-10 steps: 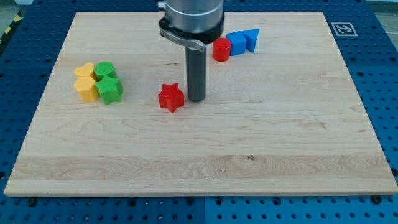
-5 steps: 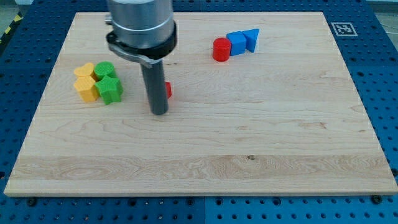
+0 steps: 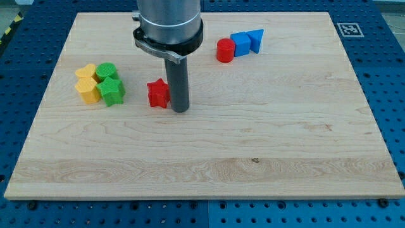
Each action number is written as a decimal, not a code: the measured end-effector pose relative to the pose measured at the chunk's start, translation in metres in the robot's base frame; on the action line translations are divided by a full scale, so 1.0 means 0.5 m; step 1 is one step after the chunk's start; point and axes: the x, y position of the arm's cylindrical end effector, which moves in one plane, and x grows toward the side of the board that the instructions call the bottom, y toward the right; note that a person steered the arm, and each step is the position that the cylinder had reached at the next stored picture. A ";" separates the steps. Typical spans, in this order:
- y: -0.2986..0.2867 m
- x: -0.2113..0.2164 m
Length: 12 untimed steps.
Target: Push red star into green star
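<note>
The red star [image 3: 158, 94] lies on the wooden board, left of the middle. My tip [image 3: 181, 110] stands just to its right and a little lower, close to the star's right edge. The green star [image 3: 113, 92] lies further to the view's left, in a tight cluster with another green block [image 3: 106, 71] and two yellow blocks [image 3: 87, 81]. A gap of bare board separates the red star from the green star.
A red cylinder [image 3: 225, 50], a blue cube [image 3: 241, 44] and a blue triangular block [image 3: 256, 40] sit in a row at the view's top, right of the rod. The board's left edge [image 3: 38, 120] is near the cluster.
The red star has shifted to the view's left, closer to the green star. My tip swung left past the star, then came back to its right side.
</note>
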 end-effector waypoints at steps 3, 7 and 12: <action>-0.024 -0.043; -0.052 -0.079; -0.068 -0.079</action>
